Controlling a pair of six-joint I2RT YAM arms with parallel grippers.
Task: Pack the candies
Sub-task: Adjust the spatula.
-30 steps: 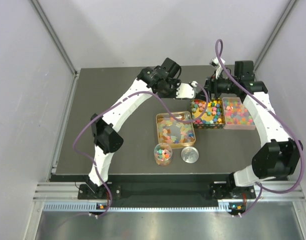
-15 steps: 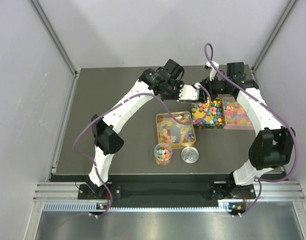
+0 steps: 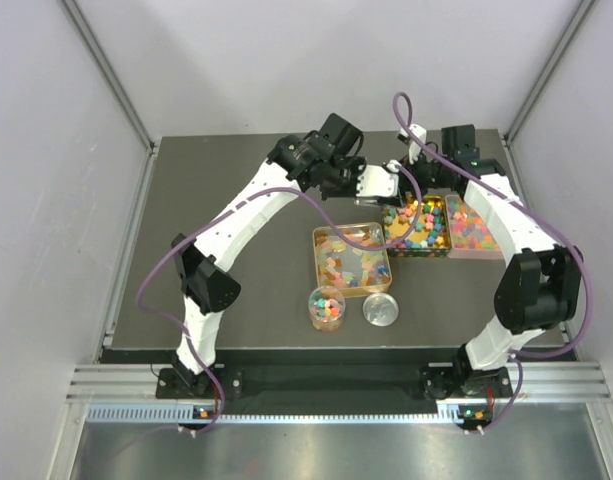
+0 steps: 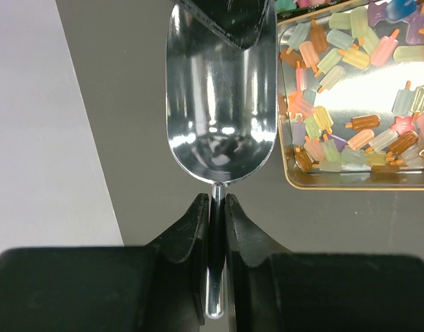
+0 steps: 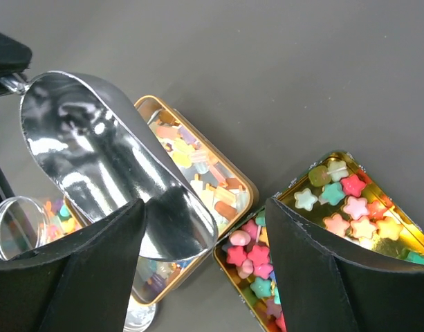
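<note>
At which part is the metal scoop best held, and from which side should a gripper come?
Grip the scoop by the thin stem behind its bowl, coming from the handle end along its length. The stem is narrow enough to clamp, as the left gripper shows; the bowl is wide, curved and polished, so probably slippery.

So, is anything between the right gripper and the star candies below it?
Partly: the scoop, held in the left gripper, reaches into the open right gripper's gap on one side. The star candies beside its lip show uncovered.
</note>
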